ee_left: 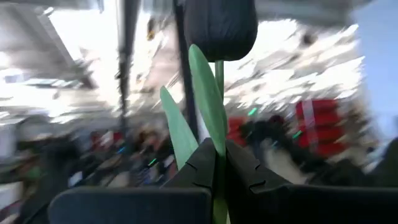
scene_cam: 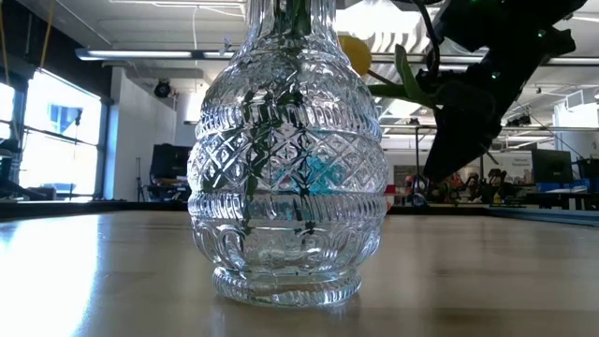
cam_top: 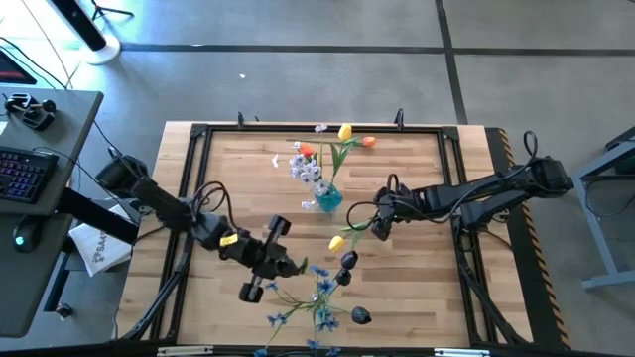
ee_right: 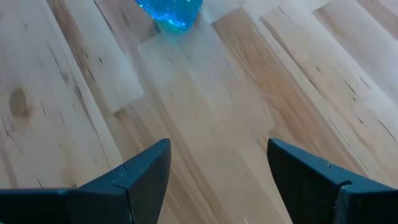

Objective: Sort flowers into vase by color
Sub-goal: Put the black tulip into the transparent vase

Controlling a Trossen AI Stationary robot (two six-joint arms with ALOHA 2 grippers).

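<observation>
My left gripper point(cam_top: 288, 264) point(ee_left: 219, 148) hovers over the table's near left part, shut on a dark-budded tulip point(ee_left: 221, 28) with green leaves point(ee_left: 205, 99). My right gripper point(cam_top: 375, 223) point(ee_right: 217, 152) is open above bare wood to the right of the blue vase point(cam_top: 327, 198) point(ee_right: 169, 12), which holds white sprays, an orange tulip and a yellow one. A yellow tulip point(cam_top: 337, 241) point(scene_cam: 356, 51) shows beside the right gripper; what bears it I cannot tell. A clear cut-glass vase point(scene_cam: 288, 159) with stems inside stands near the table's near edge, where blue sprays point(cam_top: 319, 297) and dark buds point(cam_top: 347, 262) show. My left gripper pinches the dark tulip's thin green stem point(ee_left: 219, 127) between its two fingers, just below the leaves. The fingers lie along the stem. In the wrist view the bud and leaves stand beyond the fingertips, lifted clear of the table.
A black frame point(cam_top: 198, 134) runs round the wooden tabletop. A small white blossom point(cam_top: 277, 160) lies loose near the far left. To the table's left stand a desk with a keyboard point(cam_top: 25, 174) and papers. Bare wood shows at the far left and near right.
</observation>
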